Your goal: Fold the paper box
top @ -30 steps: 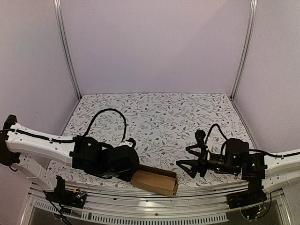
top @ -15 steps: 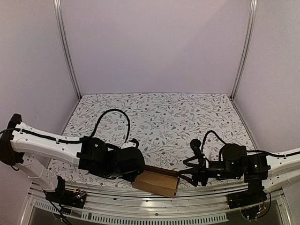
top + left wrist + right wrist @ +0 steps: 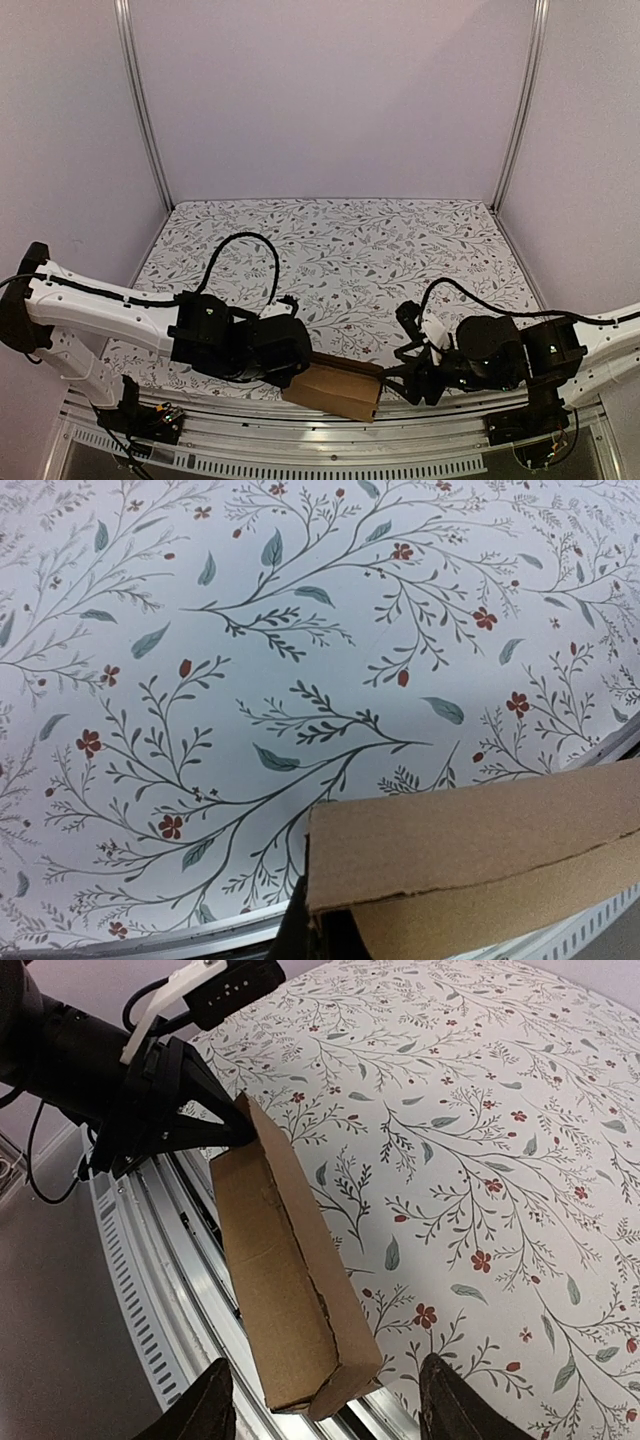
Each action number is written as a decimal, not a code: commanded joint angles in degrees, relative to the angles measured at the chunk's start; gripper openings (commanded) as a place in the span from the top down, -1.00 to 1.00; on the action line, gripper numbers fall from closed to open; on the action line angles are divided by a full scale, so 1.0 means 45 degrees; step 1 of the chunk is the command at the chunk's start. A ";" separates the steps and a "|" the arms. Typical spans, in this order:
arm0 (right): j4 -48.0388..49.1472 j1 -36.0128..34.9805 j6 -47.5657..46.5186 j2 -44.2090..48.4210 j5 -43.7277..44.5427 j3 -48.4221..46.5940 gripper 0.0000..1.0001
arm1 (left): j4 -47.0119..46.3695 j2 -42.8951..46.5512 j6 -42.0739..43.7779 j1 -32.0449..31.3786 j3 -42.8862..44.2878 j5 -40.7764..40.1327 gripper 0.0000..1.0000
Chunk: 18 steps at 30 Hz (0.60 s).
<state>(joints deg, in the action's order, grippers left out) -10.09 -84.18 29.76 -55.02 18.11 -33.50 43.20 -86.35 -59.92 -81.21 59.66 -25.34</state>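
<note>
One plain brown paper box (image 3: 290, 1290), seemingly pinched by left gripper (image 3: 232, 1125).

Plain lilac walls (image 3: 330, 100) filling the upper frame, metal corner posts (image 3: 145, 110), floral-print surface (image 3: 340, 235) at centre, slotted rail (image 3: 300, 466) along bottom

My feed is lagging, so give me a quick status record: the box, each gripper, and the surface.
object: paper box, brown, folded into a slim shape
location: near edge of the floral table
left gripper: shut on the box's left end
right gripper: open, one finger on each side of the box's other end, small gaps showing
hold: left arm only
</note>
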 commanded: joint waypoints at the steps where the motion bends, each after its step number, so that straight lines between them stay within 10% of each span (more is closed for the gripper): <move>1: -0.2314 -0.0488 0.1055 -0.0783 0.1256 -0.1078 -0.18 | 0.0329 -0.0299 -0.0194 -0.0272 -0.0032 0.0318 1.00; 18: -0.3307 -0.1016 0.3948 -0.3025 0.0890 -0.2337 0.23 | 0.0038 0.0105 -0.0337 -0.0307 -0.0516 0.0143 1.00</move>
<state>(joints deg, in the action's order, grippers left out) -23.79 -87.81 43.57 -67.26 21.91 -41.89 42.74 -86.13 -60.73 -81.36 59.18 -25.87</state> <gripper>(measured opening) 0.403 0.007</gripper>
